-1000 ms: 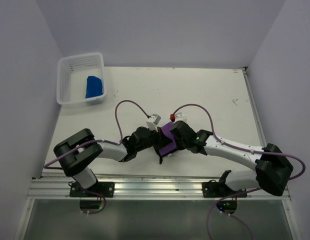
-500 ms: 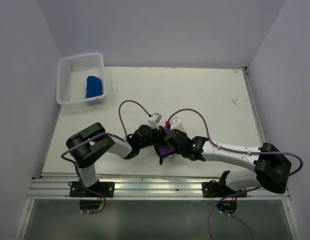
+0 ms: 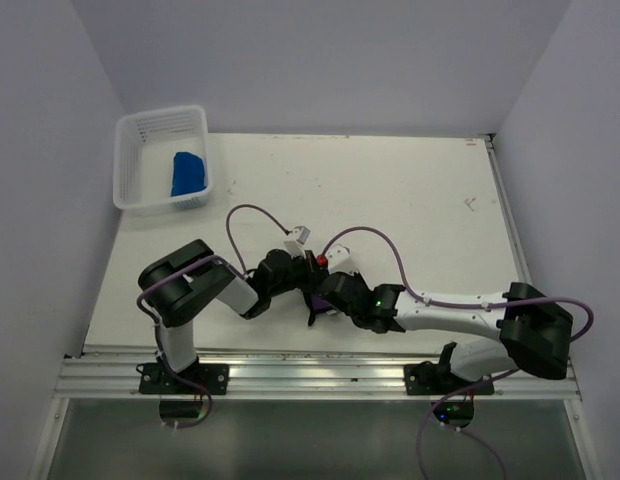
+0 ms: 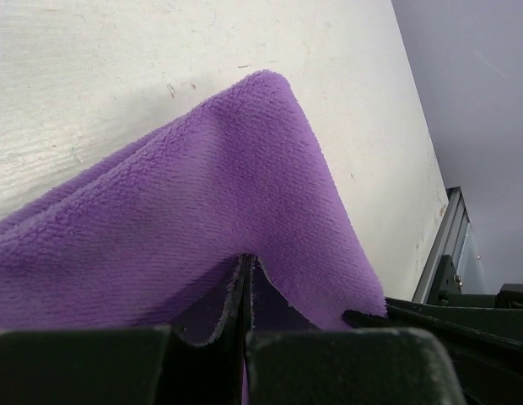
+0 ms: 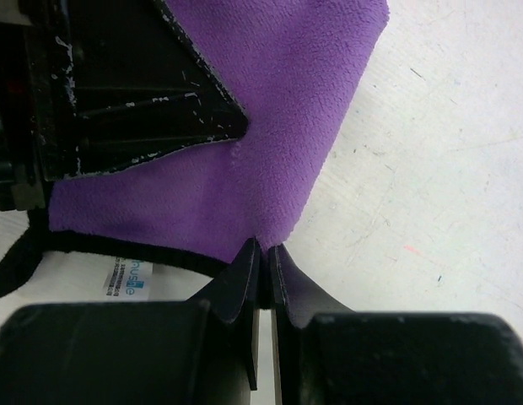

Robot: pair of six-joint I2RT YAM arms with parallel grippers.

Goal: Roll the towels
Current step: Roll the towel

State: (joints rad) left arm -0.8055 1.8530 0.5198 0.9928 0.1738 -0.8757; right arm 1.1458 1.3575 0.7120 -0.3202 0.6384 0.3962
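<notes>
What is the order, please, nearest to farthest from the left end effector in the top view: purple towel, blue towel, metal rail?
1. purple towel: gripped by the left end effector, centre.
2. metal rail: along the near edge.
3. blue towel: inside the far-left basket.

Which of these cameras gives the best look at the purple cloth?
The left wrist view: the purple towel fills the frame close up. The right wrist view shows it partly covered by the left pincer; from above, only a sliver shows.
</notes>
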